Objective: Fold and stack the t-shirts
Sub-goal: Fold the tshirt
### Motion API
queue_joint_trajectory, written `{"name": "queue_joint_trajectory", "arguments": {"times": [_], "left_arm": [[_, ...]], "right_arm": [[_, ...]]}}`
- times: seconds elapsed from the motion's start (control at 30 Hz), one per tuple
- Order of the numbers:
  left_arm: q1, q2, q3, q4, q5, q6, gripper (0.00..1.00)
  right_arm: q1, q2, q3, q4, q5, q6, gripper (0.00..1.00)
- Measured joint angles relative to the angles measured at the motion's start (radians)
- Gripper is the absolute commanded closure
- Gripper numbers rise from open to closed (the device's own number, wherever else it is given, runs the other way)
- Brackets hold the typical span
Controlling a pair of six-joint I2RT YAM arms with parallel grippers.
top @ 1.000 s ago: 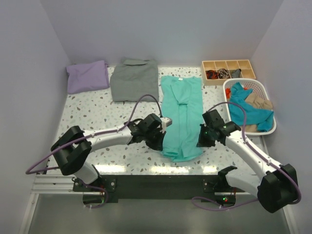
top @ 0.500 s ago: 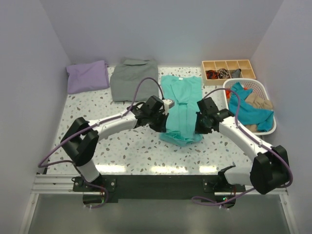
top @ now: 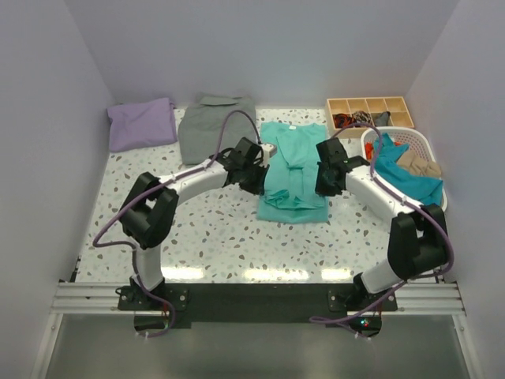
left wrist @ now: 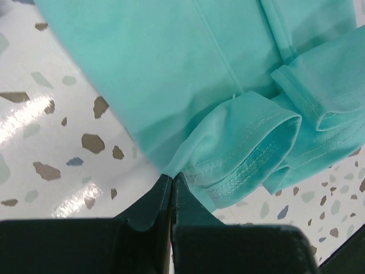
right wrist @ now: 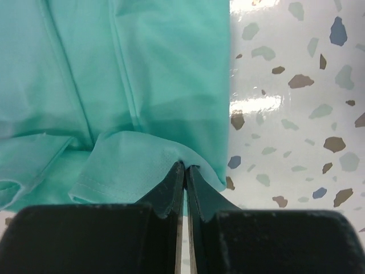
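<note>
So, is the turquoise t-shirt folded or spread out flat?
Folded, though not finished: the turquoise t-shirt lies narrow, its lower hem doubled up over its body, pinched by the left gripper and the right gripper.

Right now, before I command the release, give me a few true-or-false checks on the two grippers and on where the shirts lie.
1. The left gripper is shut on the turquoise t-shirt. True.
2. The lavender t-shirt is stacked on the turquoise one. False: it lies by itself at the far left corner of the table.
3. The turquoise t-shirt's lower part is doubled over onto itself. True.
4. The grey garment lies to the right of the turquoise t-shirt. False: it lies to its left, between it and the lavender t-shirt.
5. The right gripper hangs open, clear of the cloth. False: it is shut on the turquoise t-shirt's folded edge.
</note>
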Motion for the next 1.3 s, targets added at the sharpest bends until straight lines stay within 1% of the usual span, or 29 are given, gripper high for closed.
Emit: {"name": "queue_joint_trajectory", "arguments": {"times": [0.03, 0.07, 0.1, 0.13, 0.17, 0.2, 0.23, 0.3, 0.43, 0.53, 0.63, 0.7, 0.83, 1.03, 1.17, 1.3], "left_arm": [[0.002, 0.014, 0.017, 0.001, 0.000, 0.005, 0.97], [0.004, 0.025, 0.030, 0.001, 0.001, 0.008, 0.89], [0.007, 0.039, 0.048, 0.000, 0.001, 0.011, 0.79], [0.008, 0.055, 0.071, 0.003, 0.004, 0.014, 0.61], [0.008, 0.066, 0.086, 0.005, 0.006, 0.023, 0.53], [0.009, 0.080, 0.106, 0.007, 0.007, 0.030, 0.48], [0.010, 0.093, 0.122, 0.010, 0.007, 0.033, 0.41], [0.014, 0.108, 0.146, 0.010, 0.002, 0.035, 0.36], [0.026, 0.103, 0.159, 0.010, -0.064, 0.035, 0.31], [0.033, 0.077, 0.156, 0.008, -0.114, 0.040, 0.31], [0.036, 0.019, 0.142, 0.007, -0.109, 0.054, 0.32], [0.037, -0.028, 0.122, 0.014, -0.069, 0.058, 0.34], [0.031, -0.100, 0.079, 0.010, 0.082, 0.071, 0.36], [-0.010, -0.086, 0.031, -0.030, 0.207, 0.111, 0.38], [-0.039, -0.051, 0.006, -0.044, 0.241, 0.114, 0.39], [-0.044, 0.006, 0.004, -0.030, 0.254, 0.109, 0.39]], "right_arm": [[-0.008, 0.021, 0.008, 0.002, 0.003, -0.002, 0.79], [-0.016, 0.041, 0.016, 0.006, 0.008, -0.004, 0.63], [-0.022, 0.057, 0.021, 0.010, 0.010, -0.003, 0.50], [-0.028, 0.078, 0.028, 0.017, 0.016, -0.011, 0.37], [-0.030, 0.092, 0.031, 0.024, 0.019, -0.008, 0.34], [-0.040, 0.107, 0.039, 0.025, 0.021, -0.013, 0.33], [-0.045, 0.121, 0.047, 0.028, 0.024, -0.019, 0.32], [-0.053, 0.141, 0.064, 0.036, 0.033, -0.026, 0.32], [-0.060, 0.127, 0.086, 0.054, 0.047, -0.052, 0.33], [-0.060, 0.090, 0.112, 0.053, 0.031, -0.076, 0.34], [-0.060, 0.040, 0.130, 0.052, -0.032, -0.089, 0.37], [-0.059, 0.013, 0.130, 0.047, -0.084, -0.092, 0.37], [-0.037, -0.025, 0.097, 0.040, -0.174, -0.092, 0.41], [-0.010, -0.072, -0.006, -0.002, -0.272, -0.082, 0.41], [-0.004, -0.095, -0.050, -0.013, -0.295, -0.069, 0.41], [-0.004, -0.091, -0.074, -0.014, -0.303, -0.056, 0.42]]}}
